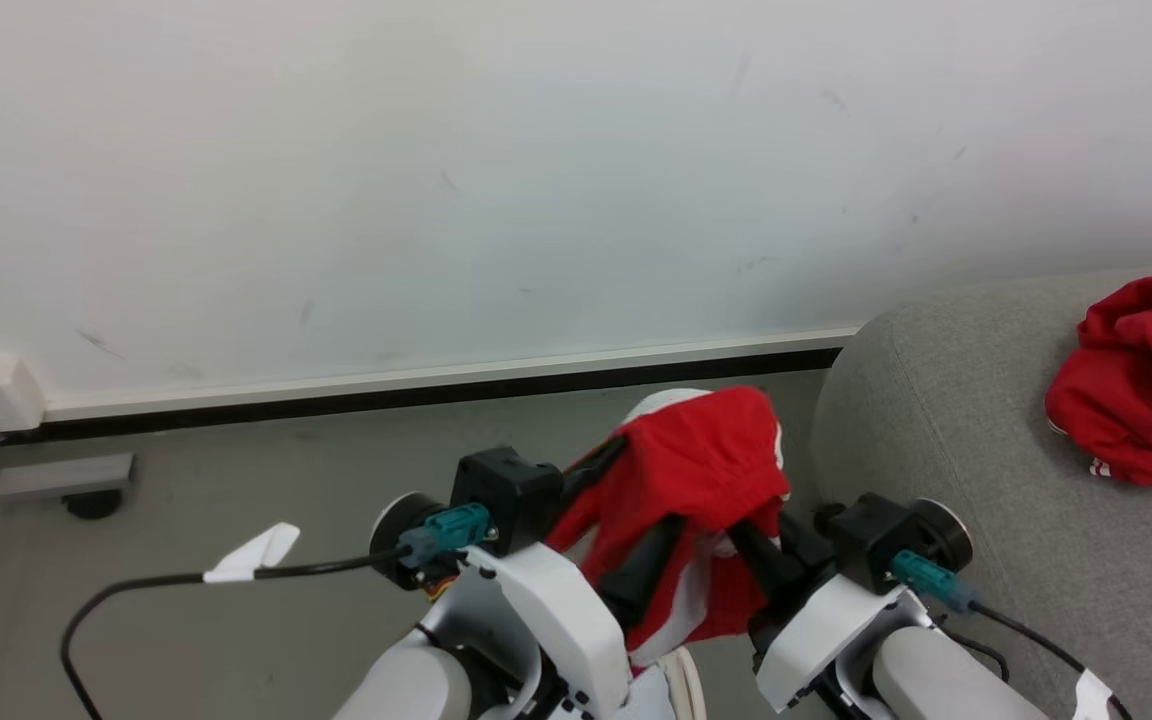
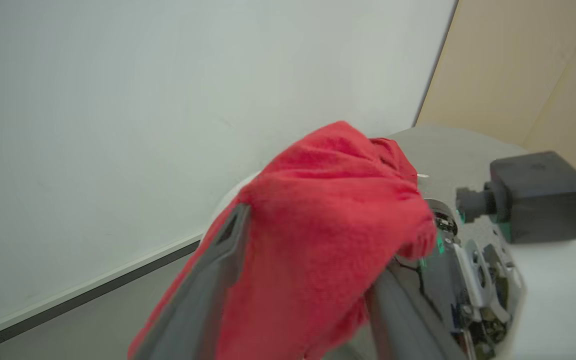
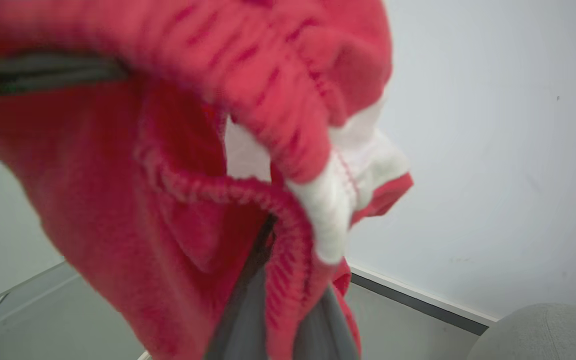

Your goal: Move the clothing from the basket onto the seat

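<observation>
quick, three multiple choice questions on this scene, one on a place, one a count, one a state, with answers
1. Where does the crumpled red fabric garment with white stripes lie?
A) in a basket
B) on the light grey upholstered sofa
C) on a shelf

2. How many red garments does the head view hold?
A) one
B) two
C) four

3. What state is the other red fabric garment with white trim in?
A) spread flat on the sofa
B) folded into a neat square
C) held up in the air, draped over the arms' dark jaws

Answers:
1 B, grey upholstery lies under it at the right.
2 B, one is on the sofa and one is between the arms.
3 C, it hangs bunched above the grey floor.
</observation>
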